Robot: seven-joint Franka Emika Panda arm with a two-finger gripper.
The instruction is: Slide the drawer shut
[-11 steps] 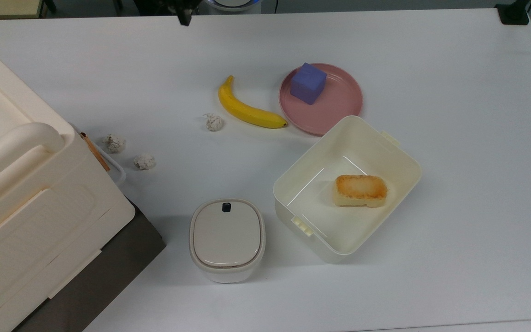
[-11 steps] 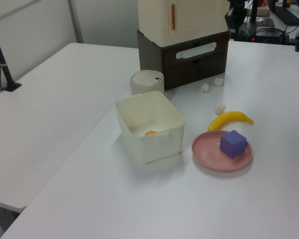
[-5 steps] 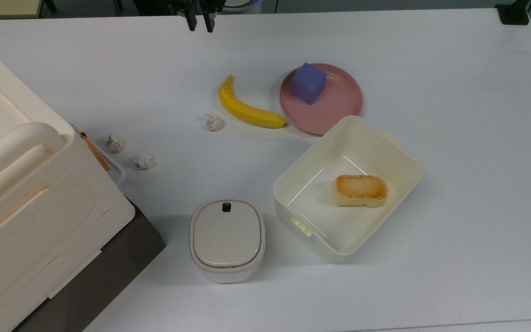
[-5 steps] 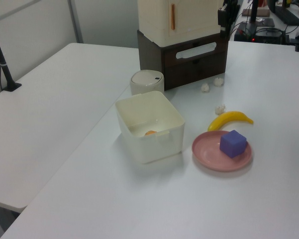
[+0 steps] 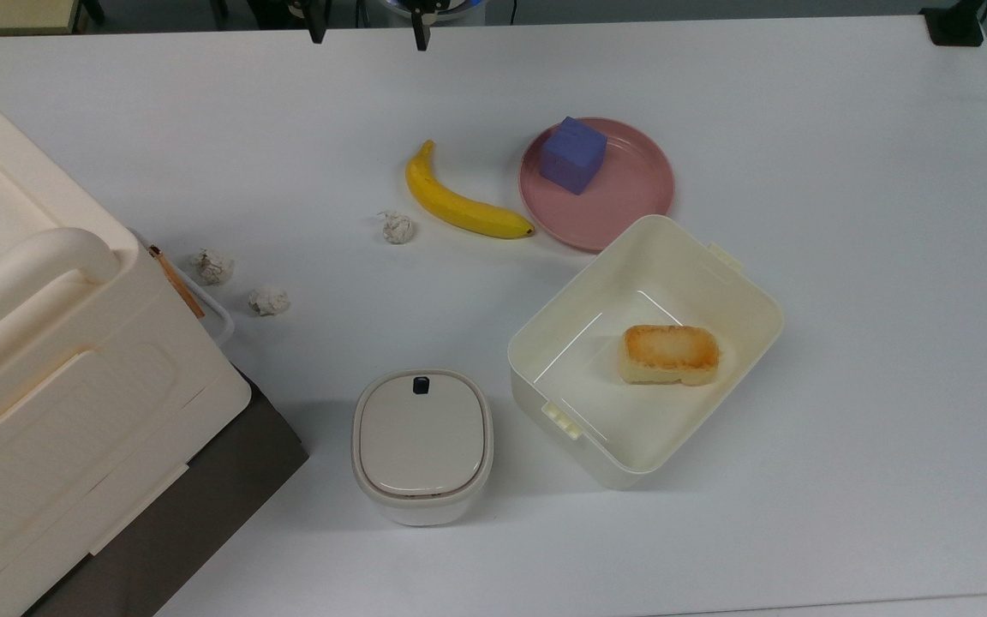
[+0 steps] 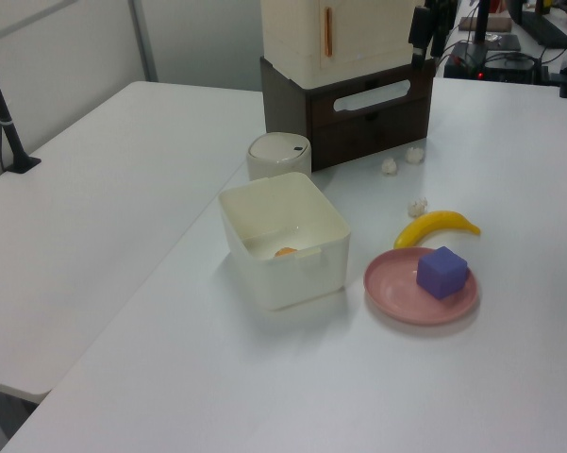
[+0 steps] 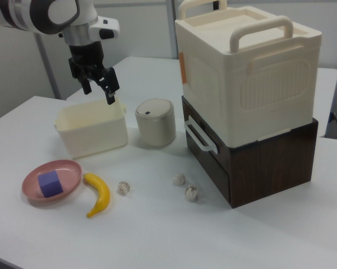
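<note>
A: Where is the drawer (image 7: pixel 204 147) right now?

B: In the dark lower unit under the cream cabinet (image 7: pixel 244 73), which stands at the left edge of the table (image 5: pixel 845 480) in the top view. In the right view its front sits flush with the unit's face, white handle (image 7: pixel 198 137) towards the open table, so I judge it closed.

A: And the gripper (image 7: pixel 98 85)?

B: High up and well away from the drawer. In the right view it hangs above the cream box (image 7: pixel 91 128); in the top view its two fingers (image 5: pixel 317 31) peek in at the far edge, spread wide apart with nothing between them.

A: So which step is this?

B: I'd call it the end, with the drawer shut. Nothing touches the drawer now.

A: What does the next move need?

B: No further push; the gripper can stay clear of the drawer, at rest. Three paper balls (image 5: pixel 212 266) lie on the table just in front of the drawer, and the small lidded bin (image 5: pixel 421 444) stands near its corner. Staying high keeps the gripper from sweeping any along
</note>
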